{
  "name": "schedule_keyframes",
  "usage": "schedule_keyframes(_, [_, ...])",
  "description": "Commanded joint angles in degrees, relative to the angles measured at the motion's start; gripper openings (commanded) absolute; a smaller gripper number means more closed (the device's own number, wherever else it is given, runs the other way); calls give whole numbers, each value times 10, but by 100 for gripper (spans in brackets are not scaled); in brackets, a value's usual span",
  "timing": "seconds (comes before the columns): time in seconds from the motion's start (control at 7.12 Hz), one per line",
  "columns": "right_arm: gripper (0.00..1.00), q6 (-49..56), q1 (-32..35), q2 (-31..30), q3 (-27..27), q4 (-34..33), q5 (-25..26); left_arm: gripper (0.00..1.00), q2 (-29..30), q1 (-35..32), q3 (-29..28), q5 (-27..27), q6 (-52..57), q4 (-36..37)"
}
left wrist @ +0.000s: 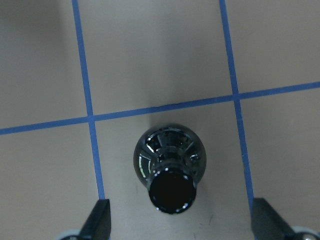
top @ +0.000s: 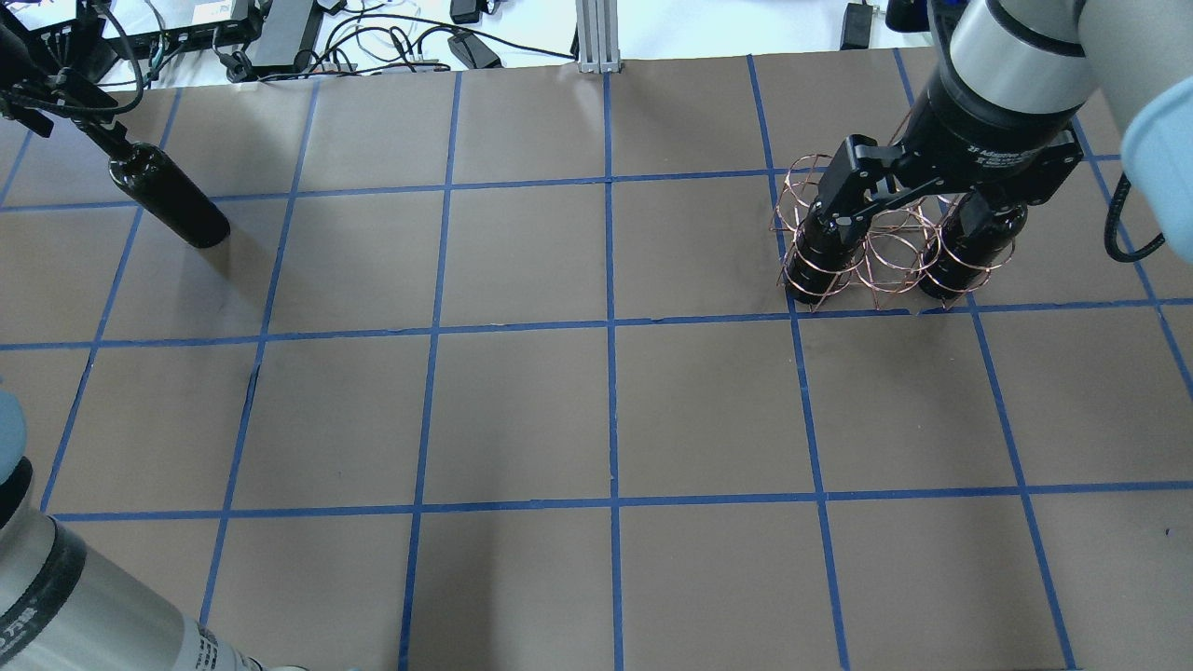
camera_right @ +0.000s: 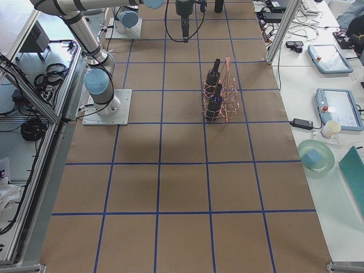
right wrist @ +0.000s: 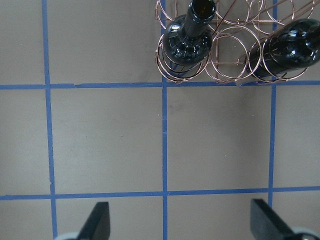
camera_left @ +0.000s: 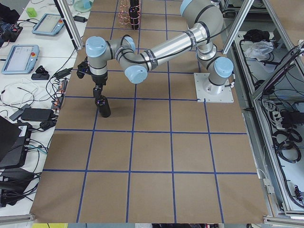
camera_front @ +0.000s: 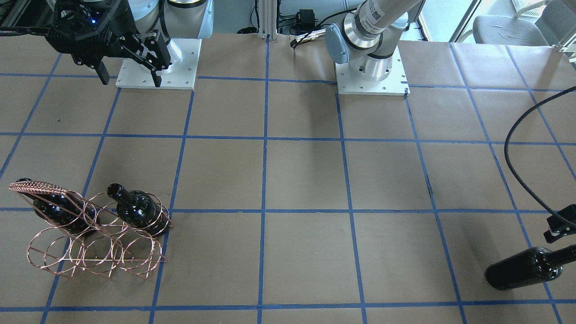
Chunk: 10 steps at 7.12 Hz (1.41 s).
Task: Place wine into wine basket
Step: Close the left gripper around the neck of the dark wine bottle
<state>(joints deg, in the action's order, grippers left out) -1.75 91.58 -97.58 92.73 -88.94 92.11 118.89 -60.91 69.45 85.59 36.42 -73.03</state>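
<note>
The front-facing view looks steeply down from the operators' side of the table [camera_front: 306, 180]. The overhead view looks forward and down from the opposite side, so the two mirror each other. Both take in the wine basket [camera_front: 94, 238] and the lone wine bottle [camera_front: 522, 270]. Two side views look along the table from its ends, high and far off. Each wrist view looks down from close, its fingers [left wrist: 99, 222] at the lower edge. The right one also catches the wine basket.
</note>
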Motion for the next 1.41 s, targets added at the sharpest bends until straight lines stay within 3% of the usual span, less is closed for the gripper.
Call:
schedule_keyframes(0.0, [100,0,0,0,0,0,0,94,20,0,-7,-4,-1,12])
schedule_keyframes(0.14, [100,0,0,0,0,-1,0,88,22,0,-10,-4,-1,13])
schedule_keyframes(0.98, [100,0,0,-1,0,0,0,83,40,-2,-27,-18,-22,13])
schedule_keyframes(1.26, [100,0,0,0,0,0,0,65,40,-4,-26,-15,-22,11])
